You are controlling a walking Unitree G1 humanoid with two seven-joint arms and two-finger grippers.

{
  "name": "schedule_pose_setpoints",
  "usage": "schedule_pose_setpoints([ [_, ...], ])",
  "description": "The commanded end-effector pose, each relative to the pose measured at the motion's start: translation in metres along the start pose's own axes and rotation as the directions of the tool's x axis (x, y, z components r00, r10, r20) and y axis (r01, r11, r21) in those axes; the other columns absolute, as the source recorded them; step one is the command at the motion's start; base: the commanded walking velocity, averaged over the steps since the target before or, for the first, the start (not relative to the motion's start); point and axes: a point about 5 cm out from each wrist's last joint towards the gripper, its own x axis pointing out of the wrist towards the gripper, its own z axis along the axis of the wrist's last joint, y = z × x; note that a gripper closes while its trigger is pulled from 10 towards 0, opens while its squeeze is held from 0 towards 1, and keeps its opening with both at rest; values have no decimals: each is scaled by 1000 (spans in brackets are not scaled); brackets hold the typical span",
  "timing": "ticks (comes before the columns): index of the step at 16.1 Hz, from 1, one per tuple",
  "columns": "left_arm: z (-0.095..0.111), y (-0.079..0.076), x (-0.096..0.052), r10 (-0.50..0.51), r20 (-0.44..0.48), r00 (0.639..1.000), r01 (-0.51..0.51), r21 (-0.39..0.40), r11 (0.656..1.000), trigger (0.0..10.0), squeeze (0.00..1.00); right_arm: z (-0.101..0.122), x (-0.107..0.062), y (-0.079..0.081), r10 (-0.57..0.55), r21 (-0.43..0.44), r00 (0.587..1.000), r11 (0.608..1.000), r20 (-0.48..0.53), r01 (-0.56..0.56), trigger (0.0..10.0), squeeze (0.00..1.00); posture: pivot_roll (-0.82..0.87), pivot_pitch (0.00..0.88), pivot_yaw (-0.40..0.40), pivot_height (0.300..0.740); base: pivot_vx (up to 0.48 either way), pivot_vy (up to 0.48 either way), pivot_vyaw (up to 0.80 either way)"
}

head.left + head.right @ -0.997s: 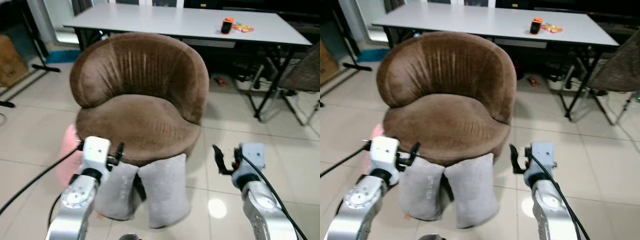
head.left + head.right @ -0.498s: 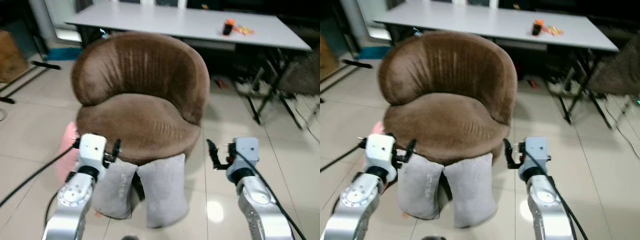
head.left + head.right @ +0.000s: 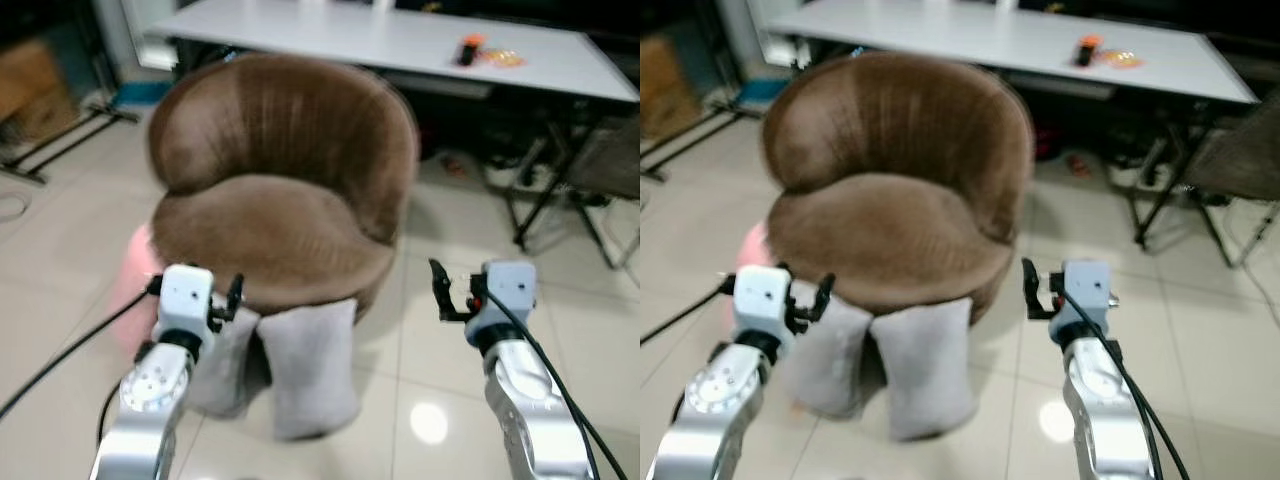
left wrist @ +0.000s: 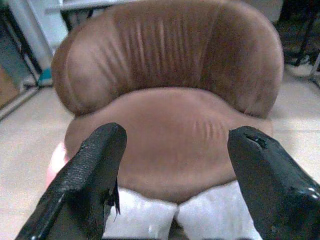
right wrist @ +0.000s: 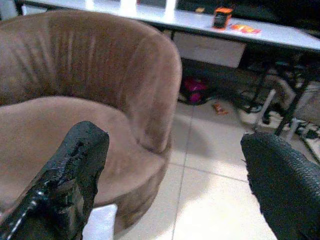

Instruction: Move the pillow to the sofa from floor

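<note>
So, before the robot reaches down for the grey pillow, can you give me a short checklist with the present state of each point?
1. Left gripper open: ok, fingers wide apart.
2. Right gripper open: ok.
3. Grey pillow in view, leaning on the brown sofa front: ok.
4. Grippers touching the pillow: not ok, both hang above it and hold nothing.
5. Sofa seat free for the pillow: ok.
6. Right gripper lined up with the pillow: not ok, it faces the sofa's side and floor tiles.

The right gripper [image 3: 440,292] has risen slightly (fingers spread); camera shifted.
</note>
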Motion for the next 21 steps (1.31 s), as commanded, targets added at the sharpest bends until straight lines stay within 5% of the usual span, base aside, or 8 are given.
schedule_pose_setpoints([
  [1,-1,-4,-1,-18,-6,1000,18,3,1000,10000,0,-6,-1,-7,-22,23,998,999,-53,23,10000,1000,10,0,-35,740,0,0,0],
  [8,-1,-6,-2,-39,-1,999,39,-9,999,10000,0,-13,-2,-6,-36,34,995,999,-96,40,10000,973,11,0,-37,740,234,0,343],
  [9,-1,-6,-2,-39,-2,999,39,-11,999,10000,0,-14,-2,-7,-39,31,994,999,-105,43,10000,0,11,0,-39,740,337,0,0],
  [21,-2,-6,-3,-39,-7,999,39,-13,999,10000,0,-13,-2,0,14,63,994,998,-110,-7,10000,0,14,0,-43,740,338,0,0],
])
